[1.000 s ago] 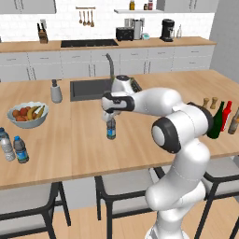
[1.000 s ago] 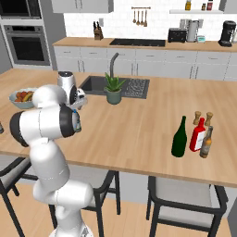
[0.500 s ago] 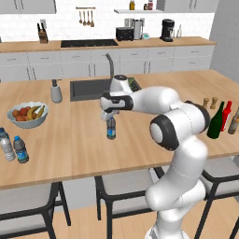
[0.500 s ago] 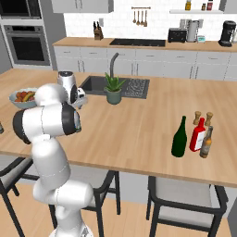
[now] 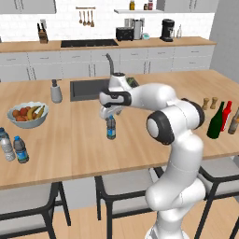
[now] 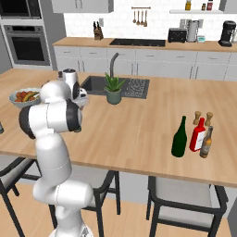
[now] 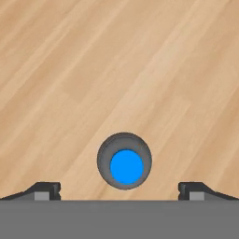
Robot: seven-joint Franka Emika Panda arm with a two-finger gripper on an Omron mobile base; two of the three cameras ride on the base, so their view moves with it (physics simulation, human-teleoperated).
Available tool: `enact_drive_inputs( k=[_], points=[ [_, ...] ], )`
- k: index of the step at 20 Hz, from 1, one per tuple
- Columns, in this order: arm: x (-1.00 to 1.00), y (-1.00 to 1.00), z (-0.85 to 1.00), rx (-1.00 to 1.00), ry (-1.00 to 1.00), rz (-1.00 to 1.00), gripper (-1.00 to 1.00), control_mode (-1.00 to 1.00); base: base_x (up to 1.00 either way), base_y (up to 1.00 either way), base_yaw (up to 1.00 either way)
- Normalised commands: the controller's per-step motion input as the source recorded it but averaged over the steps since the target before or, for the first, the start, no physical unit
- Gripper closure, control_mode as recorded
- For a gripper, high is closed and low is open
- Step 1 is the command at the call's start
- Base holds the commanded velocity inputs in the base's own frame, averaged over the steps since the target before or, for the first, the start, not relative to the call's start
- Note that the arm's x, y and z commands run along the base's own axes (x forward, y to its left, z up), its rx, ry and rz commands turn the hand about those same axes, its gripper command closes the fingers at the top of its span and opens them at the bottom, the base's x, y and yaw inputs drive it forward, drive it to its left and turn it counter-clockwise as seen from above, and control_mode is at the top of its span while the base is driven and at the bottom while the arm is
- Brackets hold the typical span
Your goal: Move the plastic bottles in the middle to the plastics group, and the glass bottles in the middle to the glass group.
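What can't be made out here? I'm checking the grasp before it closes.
- Small bottle, hand view: seen from straight above, so its body and label are hidden under the cap.
- Pincer, left base view: fingertips too small to judge their height against that bottle.
- Same bottle, right base view: hidden behind the arm.
- Red bottle, left base view: partly hidden by the green bottle.

One small greyish see-through plastic bottle with blue label [image 5: 111, 128] stands upright mid-counter; its twin [image 5: 20, 150] stands far left beside the pale clear water bottle [image 5: 6, 144]. Tall dark green glass bottle [image 6: 179, 137] stands upright just left of the slim red bottle [image 6: 198, 135] and brownish bottle [image 6: 206, 143].
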Motion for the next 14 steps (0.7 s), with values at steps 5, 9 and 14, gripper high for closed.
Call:
enact_drive_inputs(
  k=[5, 9, 14],
  points=[
    [0.00, 0.00, 0.00, -0.05, 0.12, -0.17, -1.00, -1.00, 0.00, 0.00, 0.00],
    [0.01, 0.00, -0.16, -0.02, 0.01, -0.09, -1.00, -1.00, 0.00, 0.00, 0.00],
    [0.00, 0.00, -0.18, 0.00, -0.04, 0.00, -1.00, -1.00, 0.00, 0.00, 0.00]
  ],
)
